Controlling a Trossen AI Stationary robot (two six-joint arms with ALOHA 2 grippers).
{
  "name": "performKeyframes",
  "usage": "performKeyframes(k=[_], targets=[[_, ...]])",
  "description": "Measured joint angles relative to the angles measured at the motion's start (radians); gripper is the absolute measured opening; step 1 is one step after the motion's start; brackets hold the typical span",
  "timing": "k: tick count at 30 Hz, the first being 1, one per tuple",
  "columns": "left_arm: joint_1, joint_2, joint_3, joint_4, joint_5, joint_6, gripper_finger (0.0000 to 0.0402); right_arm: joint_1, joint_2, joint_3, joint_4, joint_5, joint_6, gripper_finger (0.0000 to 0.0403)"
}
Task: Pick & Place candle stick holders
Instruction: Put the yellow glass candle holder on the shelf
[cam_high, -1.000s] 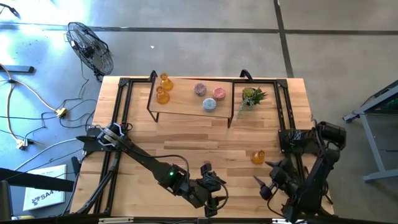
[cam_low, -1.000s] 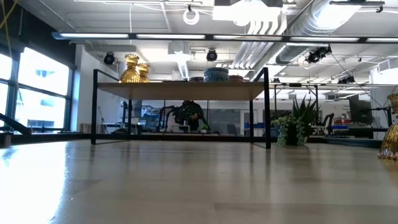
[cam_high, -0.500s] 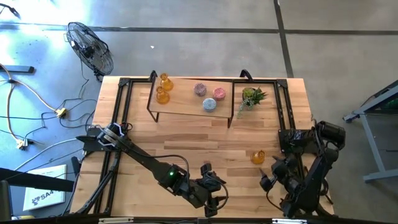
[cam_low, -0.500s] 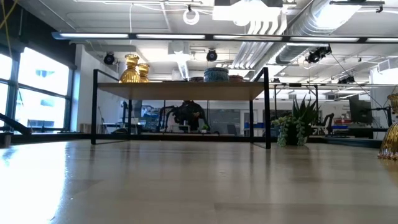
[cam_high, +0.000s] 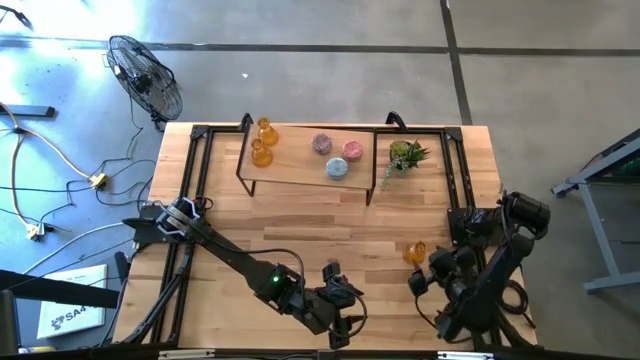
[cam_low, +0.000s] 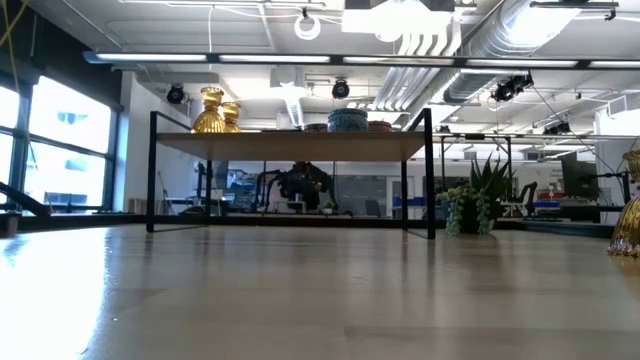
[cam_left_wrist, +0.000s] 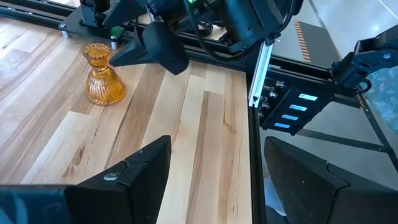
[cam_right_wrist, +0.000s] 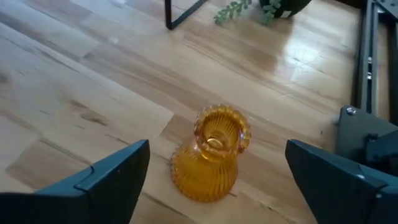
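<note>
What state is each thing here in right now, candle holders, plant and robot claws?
Amber holder on table: upright, untouched.
Two amber holders on shelf: upright.
Pink holders, blue holder: on shelf.
Plant: upright.
Right gripper: open, near table holder.
Left gripper: open, empty.

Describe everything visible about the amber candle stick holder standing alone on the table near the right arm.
The amber candle stick holder is translucent ribbed glass, bottle-shaped: a wide skirted base, a narrow neck and a scalloped, flared rim around a hollow top. It stands upright on the bare wooden table, apart from the raised shelf that holds the other holders. Nothing touches it but the tabletop. The right gripper hangs near it, fingers spread wide to either side, not yet closed on it.
</note>
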Motion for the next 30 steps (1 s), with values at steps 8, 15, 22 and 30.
performKeyframes(k=[8, 15, 22, 30], targets=[[0.000, 0.000, 0.000, 0.000, 0.000, 0.000, 0.0252, -0.026, -0.001, 0.000, -0.003, -0.061, -0.010, 0.0369], [0.000, 0.000, 0.000, 0.000, 0.000, 0.000, 0.0252, -0.054, -0.001, 0.000, 0.009, -0.042, -0.029, 0.0370], [0.000, 0.000, 0.000, 0.000, 0.000, 0.000, 0.0252, -0.083, -0.001, 0.000, 0.036, -0.040, -0.082, 0.0369], [0.000, 0.000, 0.000, 0.000, 0.000, 0.000, 0.0252, -0.115, -0.001, 0.000, 0.045, -0.044, -0.141, 0.0369]])
